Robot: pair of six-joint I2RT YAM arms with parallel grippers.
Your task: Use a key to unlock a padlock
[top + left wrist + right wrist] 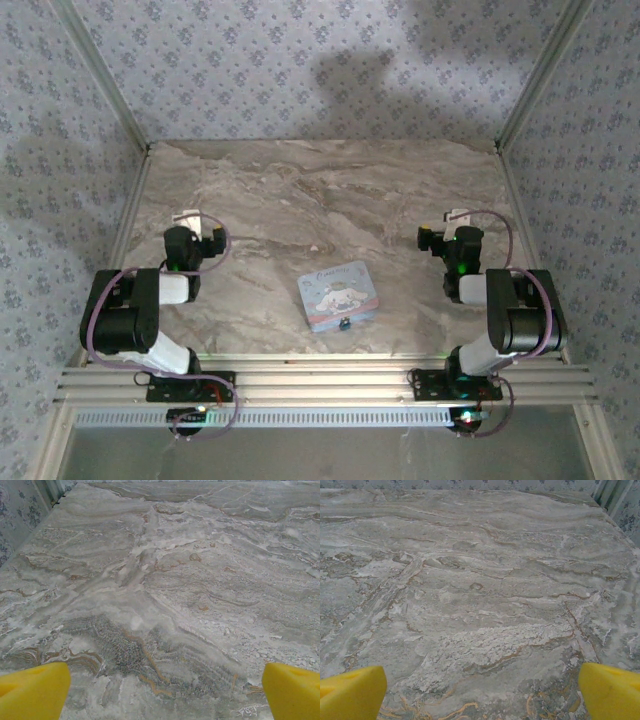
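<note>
Resting on the grey-brown marbled tabletop (330,190), the light-blue cartoon-printed rectangular tin (338,288) lies between my arms. My left hand (164,692) and right hand (482,692) both stand wide, holding nothing. The tiny dark metal padlock (344,324) sits at the tin's near edge.

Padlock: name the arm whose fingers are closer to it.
The right arm: the padlock, at the near edge of the tin, sits a shorter stretch of table from it than from the left arm.
</note>
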